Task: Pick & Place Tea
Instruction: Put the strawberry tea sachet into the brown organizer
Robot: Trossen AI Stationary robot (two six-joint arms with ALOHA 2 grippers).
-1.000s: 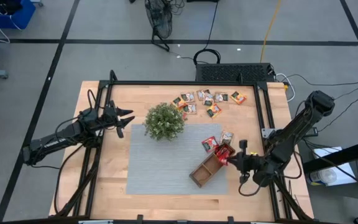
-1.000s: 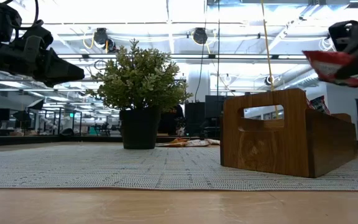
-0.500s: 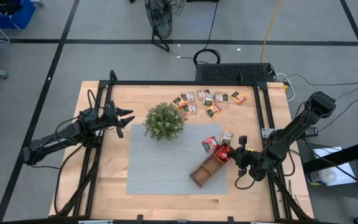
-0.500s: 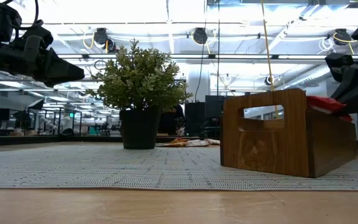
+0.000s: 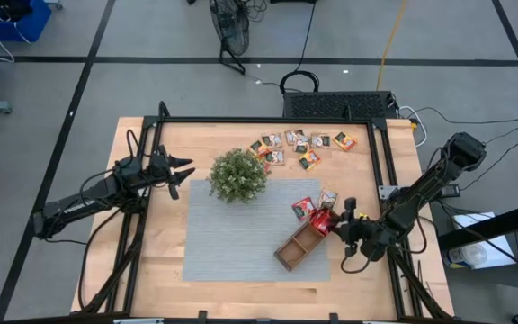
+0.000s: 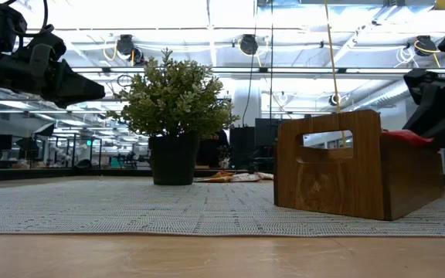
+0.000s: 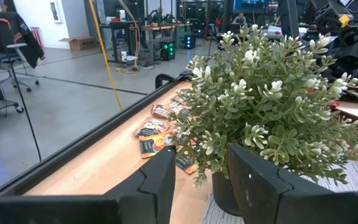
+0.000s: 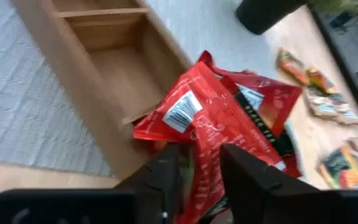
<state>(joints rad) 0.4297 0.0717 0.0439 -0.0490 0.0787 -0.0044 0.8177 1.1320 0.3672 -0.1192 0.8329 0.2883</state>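
A brown wooden tray (image 5: 302,243) lies slantwise on the grey mat (image 5: 232,234). Red tea sachets (image 8: 210,118) are heaped in its right end compartment (image 5: 325,221), and one juts over the rim (image 6: 404,137). My right gripper (image 8: 201,168) hovers at that end (image 5: 336,225), slanting down, fingers apart with the top sachet's near corner between them. Two more sachets (image 5: 315,203) lie beside the tray, and several (image 5: 299,144) lie by the far edge. My left gripper (image 5: 183,171) waits open at the left, level, facing the plant (image 5: 237,175). My right gripper has a finger on either side of the top red sachet's near corner (image 8: 199,146), coming from the table's right and slanting down. The sachet lies on the heap in the tray's end compartment. Whether the fingers touch it I cannot tell.
The potted plant stands at the mat's far left corner. The tray's middle and left compartments (image 8: 104,56) hold nothing. A black frame (image 5: 385,153) runs along the table's far and side edges. Bare mat lies left of the tray.
My right gripper has come down with the red sachet from above the tray to the rim of its right end compartment, then stayed there. The sachet, held in the air before, now rests on the heap in the tray.
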